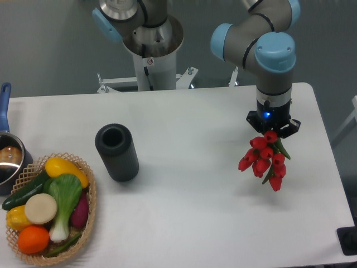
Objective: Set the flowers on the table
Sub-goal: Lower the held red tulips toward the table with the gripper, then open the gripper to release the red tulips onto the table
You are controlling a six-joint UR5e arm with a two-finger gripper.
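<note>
The flowers [264, 158], a bunch of red buds with green stems, hang above the right part of the white table [189, 167]. My gripper [272, 133] points straight down over them and is shut on the stem end, which is mostly hidden by the buds. The buds dangle down and to the left below the gripper, clear of the tabletop.
A dark cylinder [116, 152] stands left of centre. A wicker basket [86, 215] of toy vegetables and fruit sits at the front left. A pot with a blue handle [6, 151] is at the left edge. The arm's base [152, 50] rises behind the table.
</note>
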